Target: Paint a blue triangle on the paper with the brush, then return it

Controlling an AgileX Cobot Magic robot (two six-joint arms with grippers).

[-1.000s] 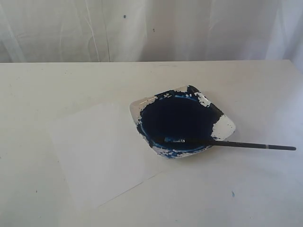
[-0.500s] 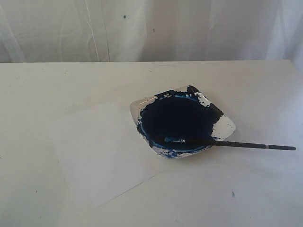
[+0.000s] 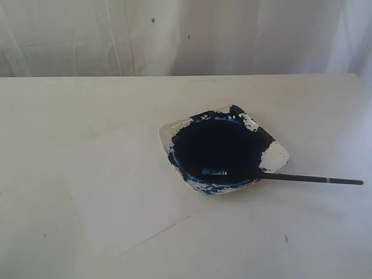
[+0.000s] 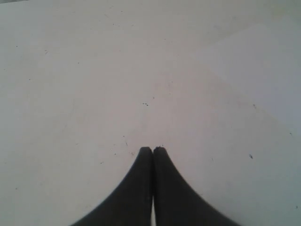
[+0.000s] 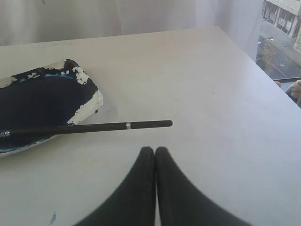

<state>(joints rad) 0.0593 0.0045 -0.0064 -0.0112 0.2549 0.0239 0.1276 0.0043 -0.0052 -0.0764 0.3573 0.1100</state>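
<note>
The black-handled brush lies with its tip in a white dish of dark blue paint, its handle sticking out over the table to the right. The same brush shows in the right wrist view, just beyond my right gripper, which is shut and holds nothing. The plain white paper lies flat left of the dish, blank. My left gripper is shut and empty over bare table; a corner of the paper shows in its view. Neither gripper appears in the exterior view.
The white table runs back to a white curtain. A small blue paint speck marks the table in front of the brush. The table's edge shows in the right wrist view, with a window scene beyond it.
</note>
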